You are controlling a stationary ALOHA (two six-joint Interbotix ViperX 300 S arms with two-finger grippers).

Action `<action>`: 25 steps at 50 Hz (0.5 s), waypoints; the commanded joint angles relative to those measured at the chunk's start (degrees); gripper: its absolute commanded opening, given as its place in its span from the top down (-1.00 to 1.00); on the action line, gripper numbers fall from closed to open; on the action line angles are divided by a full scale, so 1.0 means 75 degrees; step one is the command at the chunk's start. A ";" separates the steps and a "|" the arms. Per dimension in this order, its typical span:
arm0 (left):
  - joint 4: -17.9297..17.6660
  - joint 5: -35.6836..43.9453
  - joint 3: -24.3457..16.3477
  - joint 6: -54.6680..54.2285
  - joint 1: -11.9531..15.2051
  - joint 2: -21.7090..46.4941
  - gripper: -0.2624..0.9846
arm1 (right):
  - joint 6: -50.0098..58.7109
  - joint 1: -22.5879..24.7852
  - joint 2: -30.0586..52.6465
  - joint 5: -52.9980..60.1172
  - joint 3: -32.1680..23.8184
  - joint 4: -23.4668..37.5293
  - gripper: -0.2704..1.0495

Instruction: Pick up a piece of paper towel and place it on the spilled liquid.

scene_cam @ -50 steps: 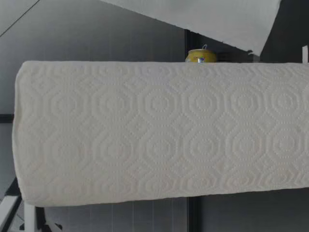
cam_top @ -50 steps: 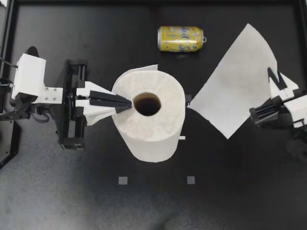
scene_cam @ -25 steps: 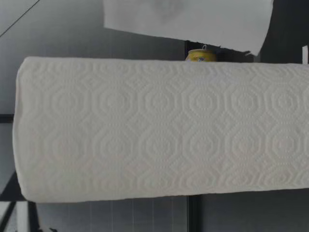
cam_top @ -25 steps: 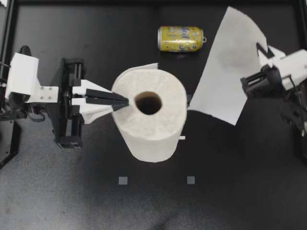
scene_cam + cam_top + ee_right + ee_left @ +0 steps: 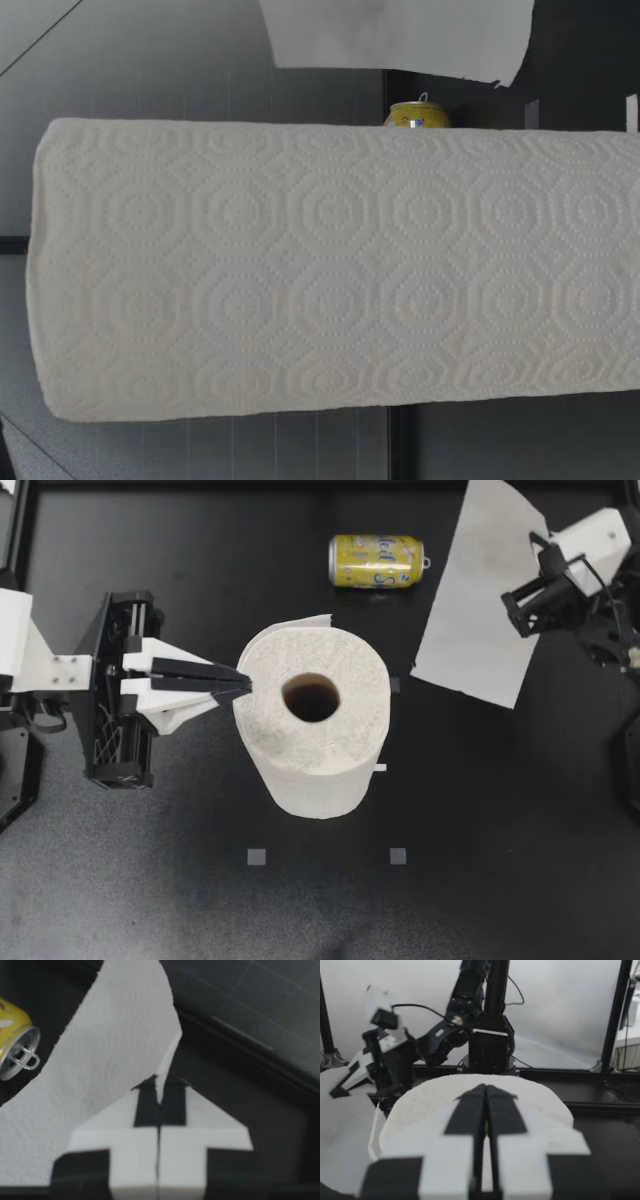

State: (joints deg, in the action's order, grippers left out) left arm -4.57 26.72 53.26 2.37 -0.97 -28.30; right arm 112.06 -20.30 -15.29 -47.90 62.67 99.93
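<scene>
White paper towel sheet (image 5: 478, 600) in the grip of my right pincer (image 5: 520, 610).

A yellow can (image 5: 377, 561) lies on its side on the black table (image 5: 200, 900).

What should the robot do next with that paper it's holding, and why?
Probably carry it toward the tipped yellow can. My right gripper is shut on the torn paper sheet, free of the roll, hanging above the table. I can't see the spill itself, so that is a guess.
</scene>
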 commanded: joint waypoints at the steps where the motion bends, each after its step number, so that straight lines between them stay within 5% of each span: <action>1: 0.0012 0.0094 -0.0082 -0.0012 -0.0012 -0.0117 0.45 | -0.0012 -0.0316 0.0187 0.0234 -0.0234 0.0199 0.76; 25: 0.0023 0.0094 0.0047 0.0000 -0.0012 -0.0328 0.45 | 0.0000 -0.1348 0.2074 0.1160 -0.1195 0.0703 0.76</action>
State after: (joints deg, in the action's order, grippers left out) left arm -4.57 26.81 54.14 2.29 -0.97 -29.79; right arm 112.06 -29.09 0.18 -39.73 55.20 104.77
